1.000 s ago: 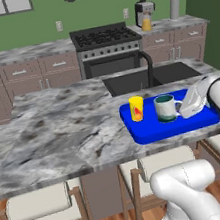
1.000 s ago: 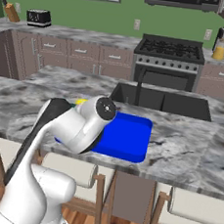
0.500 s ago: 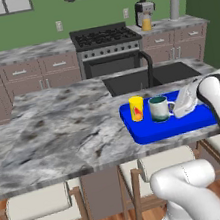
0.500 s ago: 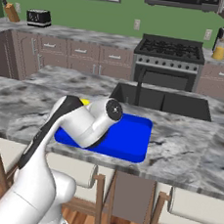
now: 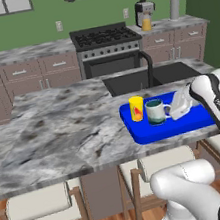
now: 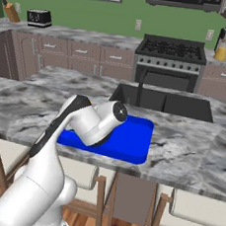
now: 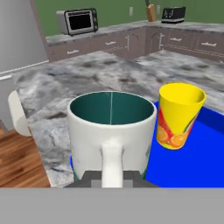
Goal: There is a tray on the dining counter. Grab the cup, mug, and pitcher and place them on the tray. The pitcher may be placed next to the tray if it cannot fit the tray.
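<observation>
Yellow cup (image 7: 180,114) with orange mark, white teal-lined mug (image 7: 112,131), blue tray (image 5: 185,122)

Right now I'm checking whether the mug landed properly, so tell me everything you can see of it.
The mug is white-grey outside, dark teal inside and around the base, and looks like glazed ceramic. It is held upright and empty just above the blue tray, beside the yellow cup but apart from it. Its loop handle points at the gripper, whose jaws are shut on it.

Matt white mug (image 7: 111,131), glossy yellow cup (image 7: 180,114), smooth blue tray (image 5: 185,123), veined marble dining counter (image 5: 60,135).
</observation>
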